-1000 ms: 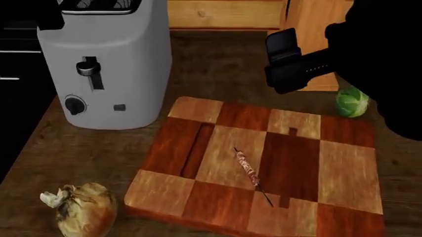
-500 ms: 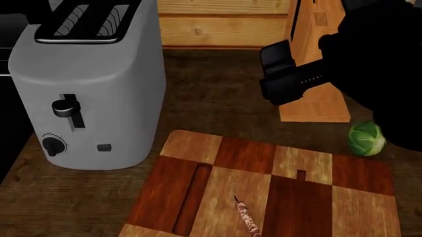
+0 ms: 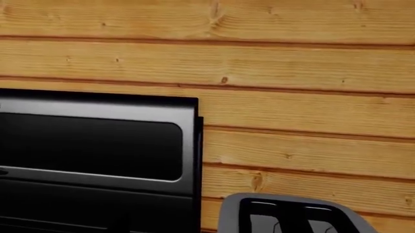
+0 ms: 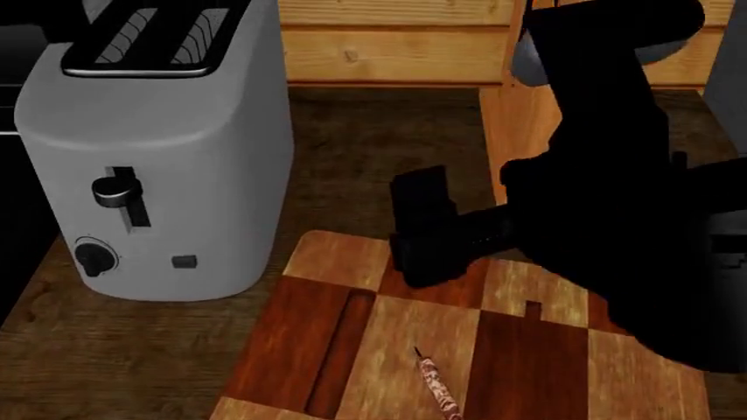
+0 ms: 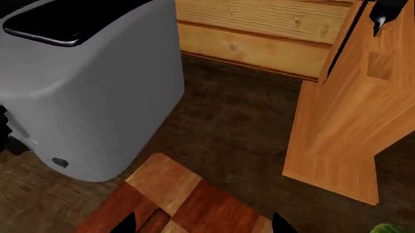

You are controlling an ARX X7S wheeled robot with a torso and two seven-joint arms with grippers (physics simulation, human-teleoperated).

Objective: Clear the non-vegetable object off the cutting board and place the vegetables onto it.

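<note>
The cutting board [image 4: 350, 341] fills the lower middle of the head view, and its far corner shows in the right wrist view [image 5: 162, 179]. The thin pinkish-red meat item [image 4: 438, 394] lies on the board near the head view's bottom edge. My right gripper [image 4: 426, 232] hovers over the board's far edge. In the right wrist view its fingertips are far apart with nothing between them [image 5: 202, 228]. A sliver of the green Brussels sprout [image 5: 389, 228] shows beside the knife block; my arm hides it in the head view. The onion is out of view, and my left gripper shows only partly.
A grey toaster [image 4: 152, 157] stands left of the board, also in the right wrist view [image 5: 84, 87] and the left wrist view [image 3: 292, 213]. An upright wooden knife block [image 5: 350, 107] stands behind the board. A wooden wall [image 3: 259, 63] and a black appliance [image 3: 91, 150] are behind.
The head view tilted up, losing the onion. My right arm then moved down and left over the board's far edge and now hides the sprout.
</note>
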